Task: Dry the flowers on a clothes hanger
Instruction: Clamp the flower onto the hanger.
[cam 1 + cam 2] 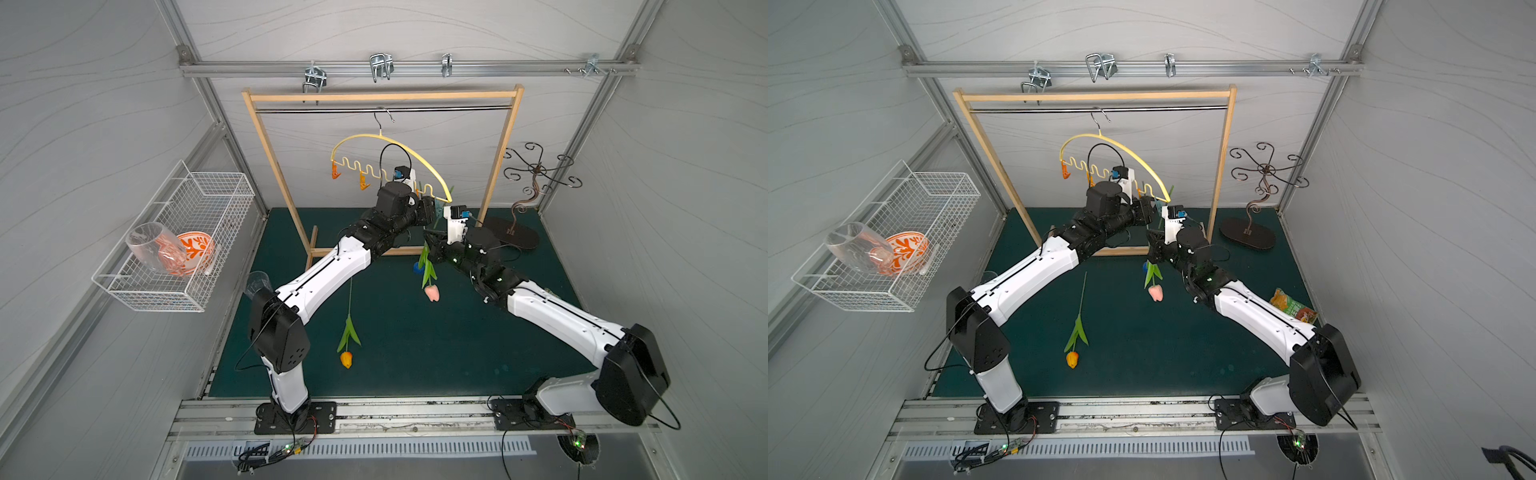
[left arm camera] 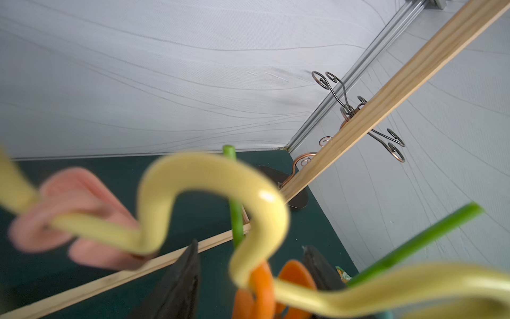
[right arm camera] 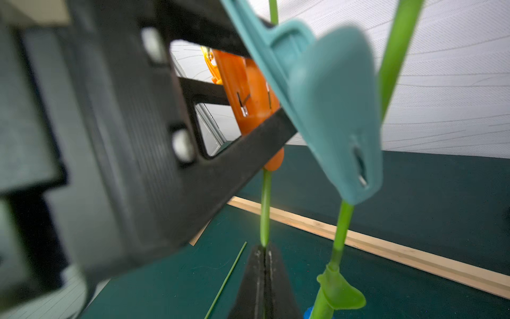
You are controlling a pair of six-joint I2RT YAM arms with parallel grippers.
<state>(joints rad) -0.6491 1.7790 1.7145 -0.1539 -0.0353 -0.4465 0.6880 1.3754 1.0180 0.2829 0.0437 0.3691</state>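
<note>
In a top view: clothes hanger (image 1: pixel 357 139) hanging on rack (image 1: pixel 382 97); left gripper (image 1: pixel 432 208) sitting at its wavy bar, right gripper (image 1: pixel 430 243) just beneath; orange tulip (image 1: pixel 346 359) lying on mat (image 1: pixel 415 353), nearer left arm.
Left wrist: fingers (image 2: pixel 176 281) standing apart, flanking orange clothespin (image 2: pixel 260 287); contact unclear.
Right wrist: jaws pressing together, pinching upright tulip stem (image 3: pixel 265 210) running straight above into that clothespin; flower head hidden.
</note>
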